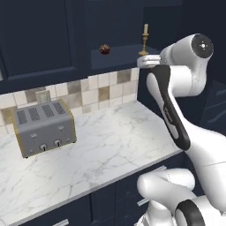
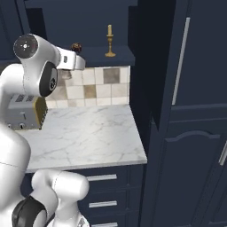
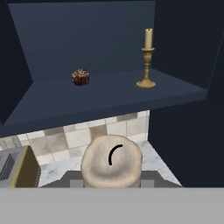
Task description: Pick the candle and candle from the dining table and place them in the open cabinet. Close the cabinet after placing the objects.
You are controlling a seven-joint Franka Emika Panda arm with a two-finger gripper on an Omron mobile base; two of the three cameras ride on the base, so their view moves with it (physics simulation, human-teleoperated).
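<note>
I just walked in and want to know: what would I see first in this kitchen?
First, the tall candle on its brass holder, standing upright at the right end of the open cabinet shelf, with a small dark muffin to its left. Next, the short beige candle, held in the gripper just below that shelf. Down on the marble counter sits a grey toaster.

On the open cabinet (image 3: 109,98) shelf, I had free room between the small brown muffin (image 3: 81,77) at mid-left and the tan candle on its brass holder (image 3: 147,59) near the right end. The front edge lay bare across its width. The grey-beige stub (image 3: 112,162) in my pincer (image 3: 112,181) blocked the low middle of my view.
</note>
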